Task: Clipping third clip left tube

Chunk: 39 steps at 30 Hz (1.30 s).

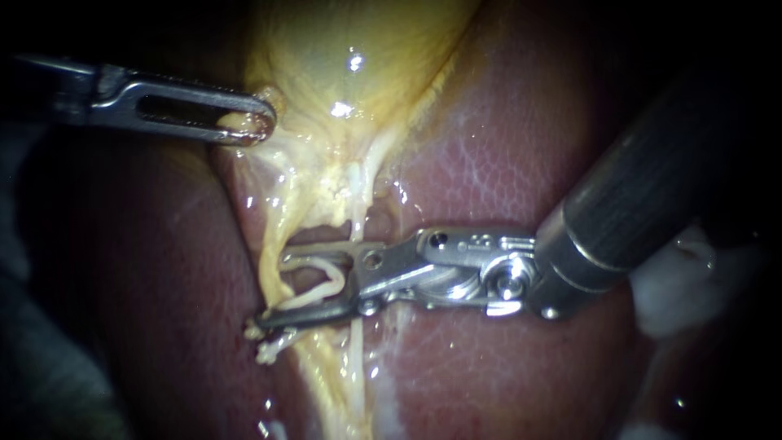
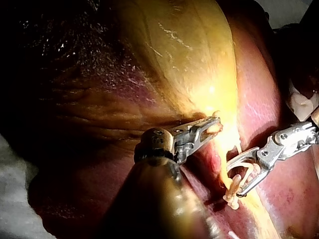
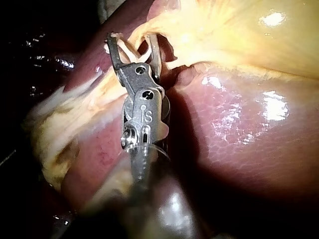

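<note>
- Our right instrument (image 1: 275,292) comes in from the upper right and points left across the field. Its jaws stand apart with a clear gap, clamped on nothing.
- A pale strip (image 1: 326,281) curves inside that gap and follows the inner face of the upper jaw. We read it as a loaded clip, though we cannot tell this for sure.
- The left tube (image 1: 270,257) is the yellowish strand that runs from the gallbladder (image 1: 350,49) toward us, on the left of the dark window in the tissue. It crosses the mouth of the right instrument's jaws close to their tips.
- The tube's long axis runs far to near and the jaws point right to left, so the two meet at roughly a right angle. The lower jaw tip reaches just past the tube to its left, while the upper tip sits right beside it.
- The right instrument is the one at the tube. Our left instrument (image 1: 259,124) is well apart on the far left, its jaws closed on the edge of the gallbladder, which it holds out to the left.
- A thin pale strand (image 1: 356,216) runs to the right of the window, back near the jaws' hinge.
- Small pale lumps (image 1: 262,346) sit on the tube just nearer than the lower jaw. We cannot tell whether they are clips.
- The liver (image 1: 505,163) lies beneath and to the right.
- We judge that closing depends on both jaw tips clearing the tube's left side.
</note>
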Each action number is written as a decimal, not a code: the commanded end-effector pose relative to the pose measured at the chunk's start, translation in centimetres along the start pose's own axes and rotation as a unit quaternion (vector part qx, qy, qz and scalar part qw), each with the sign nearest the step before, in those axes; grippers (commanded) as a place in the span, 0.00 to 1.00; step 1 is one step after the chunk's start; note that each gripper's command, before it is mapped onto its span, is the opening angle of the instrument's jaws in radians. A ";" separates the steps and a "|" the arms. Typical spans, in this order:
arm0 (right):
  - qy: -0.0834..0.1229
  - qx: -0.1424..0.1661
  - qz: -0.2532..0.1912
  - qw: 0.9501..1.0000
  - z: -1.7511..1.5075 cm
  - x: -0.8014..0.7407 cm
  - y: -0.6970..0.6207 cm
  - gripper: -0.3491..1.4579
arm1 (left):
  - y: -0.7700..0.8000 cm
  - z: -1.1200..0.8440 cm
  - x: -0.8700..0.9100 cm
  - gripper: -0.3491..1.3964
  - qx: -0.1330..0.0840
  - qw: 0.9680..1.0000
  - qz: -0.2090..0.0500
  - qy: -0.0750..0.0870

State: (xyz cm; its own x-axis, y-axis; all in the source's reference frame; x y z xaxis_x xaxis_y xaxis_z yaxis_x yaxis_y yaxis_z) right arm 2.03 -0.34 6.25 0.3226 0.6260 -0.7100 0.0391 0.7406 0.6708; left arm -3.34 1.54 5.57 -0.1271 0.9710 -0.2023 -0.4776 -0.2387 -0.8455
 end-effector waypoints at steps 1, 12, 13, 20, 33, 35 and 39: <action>0.000 0.001 0.001 1.000 -0.02 0.02 -0.02 0.47 | 0.00 0.00 0.00 0.00 0.000 1.000 0.000 0.000; -0.001 0.009 0.005 1.000 -0.41 0.09 -0.08 0.47 | 0.00 0.00 0.00 0.00 0.000 1.000 0.000 0.000; -0.001 0.010 0.005 1.000 -0.45 0.08 -0.09 0.47 | 0.00 0.00 0.00 0.00 0.000 1.000 0.000 0.000; 0.001 0.021 0.007 1.000 -0.57 0.03 -0.07 0.47 | 0.00 0.00 0.00 0.00 0.000 1.000 0.000 0.000; 0.019 0.043 0.048 0.998 -0.79 -0.15 0.22 0.47 | 0.00 0.00 0.00 0.00 0.000 1.000 0.000 0.000; 0.021 0.045 0.051 0.997 -0.81 -0.17 0.27 0.47 | 0.00 0.00 0.00 0.00 0.000 1.000 0.000 0.000; 0.026 0.056 0.061 0.996 -0.80 -0.21 0.32 0.47 | -0.01 0.00 -0.01 0.00 0.000 1.000 0.000 0.000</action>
State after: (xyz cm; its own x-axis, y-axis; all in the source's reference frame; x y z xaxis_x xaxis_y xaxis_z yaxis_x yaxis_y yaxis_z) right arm 1.21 -0.03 6.47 0.2808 0.7287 -0.6247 0.1109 0.6219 0.7752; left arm -3.34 1.53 5.57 -0.1270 0.9710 -0.2023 -0.4777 -0.2387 -0.8455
